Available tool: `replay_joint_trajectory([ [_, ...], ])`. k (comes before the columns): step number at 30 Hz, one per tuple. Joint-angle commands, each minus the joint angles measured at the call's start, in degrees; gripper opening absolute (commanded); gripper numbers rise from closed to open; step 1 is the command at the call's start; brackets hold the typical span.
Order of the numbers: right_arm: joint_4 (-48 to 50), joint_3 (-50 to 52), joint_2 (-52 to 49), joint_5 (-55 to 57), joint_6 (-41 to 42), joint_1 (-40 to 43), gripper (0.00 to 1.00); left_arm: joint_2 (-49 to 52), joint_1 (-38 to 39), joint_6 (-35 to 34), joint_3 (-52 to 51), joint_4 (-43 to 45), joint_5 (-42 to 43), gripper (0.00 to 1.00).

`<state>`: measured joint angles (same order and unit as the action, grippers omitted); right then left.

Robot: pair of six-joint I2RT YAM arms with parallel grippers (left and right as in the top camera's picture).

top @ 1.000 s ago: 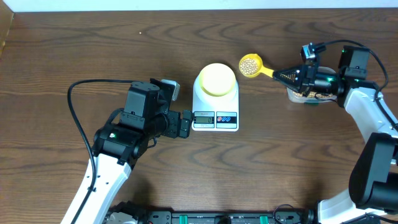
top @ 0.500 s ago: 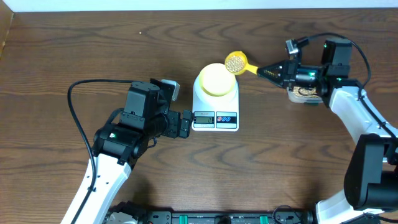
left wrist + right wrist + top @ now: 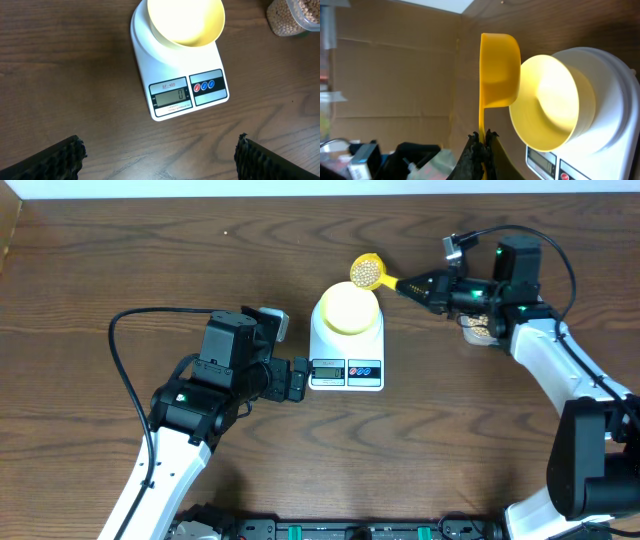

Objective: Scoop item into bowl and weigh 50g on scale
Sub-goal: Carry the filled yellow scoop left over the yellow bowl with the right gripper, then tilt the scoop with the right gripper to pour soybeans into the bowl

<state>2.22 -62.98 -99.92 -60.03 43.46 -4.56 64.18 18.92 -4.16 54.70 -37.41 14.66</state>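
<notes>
right claw [image 3: 407, 281]: clamped shut on the handle of the yellow scoop [image 3: 365, 271], which is carried level.
scoop load: tan beans [image 3: 366, 273] heaped in the cup, none spilled on the desk [image 3: 120, 260].
change: over the last second the scoop has swung left, away from the tub [image 3: 482, 330], and now sits at the far rim of the bowl [image 3: 346, 308].
bowl: on the scale [image 3: 345, 380], looks empty; display reads zero.
left claw [image 3: 159, 145]: jaws wide, holding nothing, parked to the left of the scale, unmoved.
meaning: first load looks ready to tip; nothing weighed yet.
</notes>
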Motion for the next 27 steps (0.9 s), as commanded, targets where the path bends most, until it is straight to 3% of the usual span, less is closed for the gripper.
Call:
replay_joint_trajectory([
  [1,0.2,0.0,-0.3,6.3,0.4,-2.4,0.01,-0.2,0.1,0.9,-0.2,0.0,-0.4,0.98],
  [14,0.5,0.0,-0.3,15.2,-8.9,-8.1,0.01,-0.2,0.1,0.9,-0.2,0.0,-0.4,0.98],
  [27,-6.5,-0.4,2.3,18.6,-22.1,-9.2,0.01,-0.2,0.1,0.9,-0.2,0.0,-0.4,0.98],
])
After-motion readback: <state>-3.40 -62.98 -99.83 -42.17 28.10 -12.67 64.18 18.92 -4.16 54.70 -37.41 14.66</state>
